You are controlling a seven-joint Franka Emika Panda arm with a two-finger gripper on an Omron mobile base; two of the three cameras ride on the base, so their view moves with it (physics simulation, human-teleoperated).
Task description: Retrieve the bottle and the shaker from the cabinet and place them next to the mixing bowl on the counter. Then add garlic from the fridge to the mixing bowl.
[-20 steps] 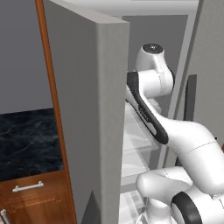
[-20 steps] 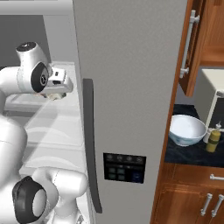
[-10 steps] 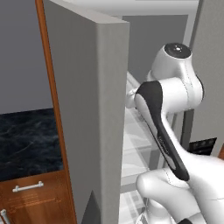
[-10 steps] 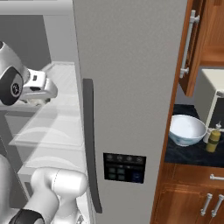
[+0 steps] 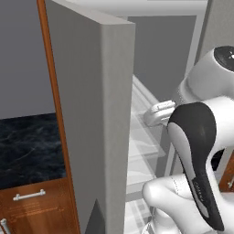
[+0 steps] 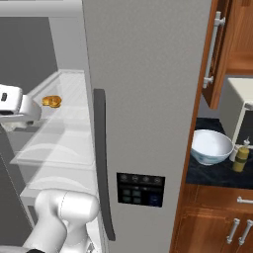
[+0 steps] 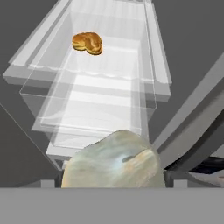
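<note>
A pale, mottled garlic bulb (image 7: pixel 113 162) sits between the two dark fingertips of my gripper (image 7: pixel 113 176), which is shut on it. The hand hangs in front of the open fridge's glass shelves (image 7: pixel 100 96). In the right base view the hand (image 6: pixel 15 106) is at the left edge, just outside the shelves. The white mixing bowl (image 6: pixel 211 147) stands on the dark counter at the right, with the olive bottle (image 6: pixel 240 155) close beside it. The shaker is partly hidden behind the bottle.
An orange bread roll (image 6: pixel 51 101) lies near the middle of the fridge shelf. The open grey fridge door (image 5: pixel 91 114) stands to my left. The closed door with its dark handle (image 6: pixel 100 163) separates me from the counter. A wooden cabinet door (image 6: pixel 217 49) hangs open above the bowl.
The hand has drawn back out of the fridge with the garlic, sliding toward the left edge of the right base view. The arm's elbow has swung closer to the cameras.
</note>
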